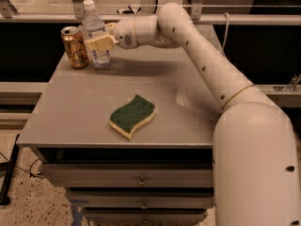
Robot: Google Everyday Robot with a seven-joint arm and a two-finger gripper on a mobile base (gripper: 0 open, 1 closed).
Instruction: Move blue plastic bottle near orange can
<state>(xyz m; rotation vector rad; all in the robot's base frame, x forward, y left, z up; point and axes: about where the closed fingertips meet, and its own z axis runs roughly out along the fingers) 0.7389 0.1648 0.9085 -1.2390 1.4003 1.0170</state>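
In the camera view, the blue plastic bottle (93,26) stands upright on the table (66,121), just right of the orange can (75,47). The gripper (95,43) comes in from the can's right and is opening around the bottle at its label. The can's dark script cannot be read.

- The gripper (99,42) sits against the blue plastic bottle (94,25) at the table's far left corner; the orange can (75,48) stands just beside the bottle, leaving a tight gap.
- The arm (202,65) crosses the rear right.
- A green sponge (132,116) lies mid-table, with bare tabletop (66,112) around it.
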